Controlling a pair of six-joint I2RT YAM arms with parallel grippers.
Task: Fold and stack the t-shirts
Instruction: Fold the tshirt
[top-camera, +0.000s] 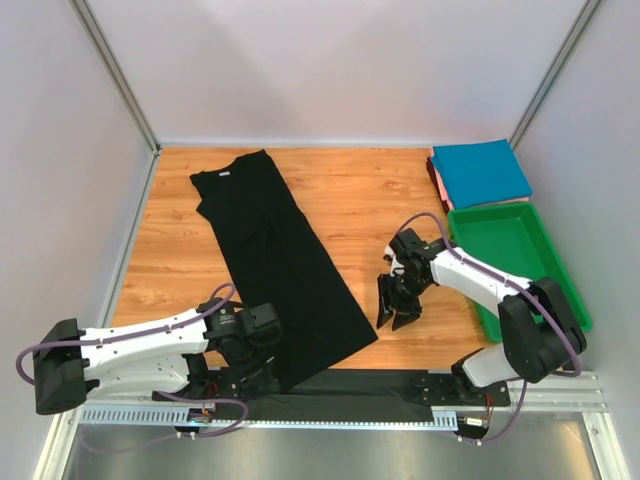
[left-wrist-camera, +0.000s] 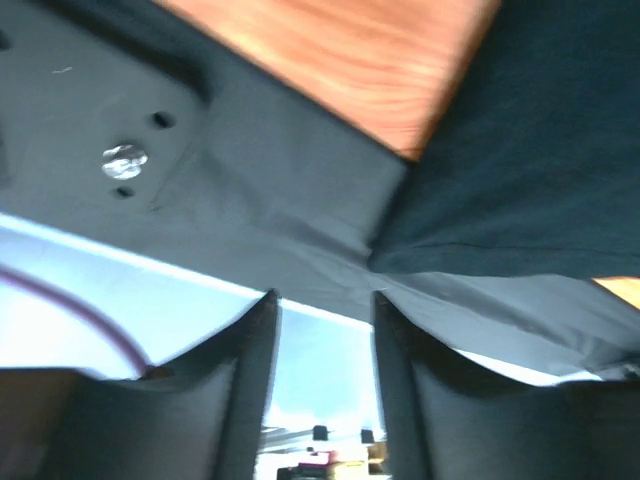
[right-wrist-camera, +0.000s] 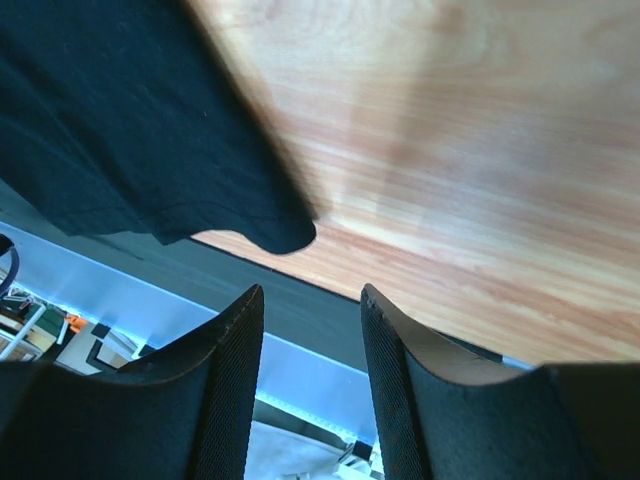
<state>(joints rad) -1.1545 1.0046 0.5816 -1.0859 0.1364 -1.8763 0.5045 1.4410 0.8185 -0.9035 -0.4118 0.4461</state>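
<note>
Left wrist view: left gripper (left-wrist-camera: 325, 305) parted, empty, at the near hem of the black t-shirt (left-wrist-camera: 520, 150), a long diagonal strip. Right gripper (right-wrist-camera: 312, 298) likewise parted, beside the hem corner, probably staged for the next fold. Teal t-shirt (top-camera: 480, 172) folded far right.

White-shelled left arm (top-camera: 130, 345) and right arm (top-camera: 475, 275) are noted, joints black. Purple cables (top-camera: 425, 214) are looped alongside. Black textured fingers (right-wrist-camera: 220, 400) are seen at 6 o'clock in wrist views.
</note>
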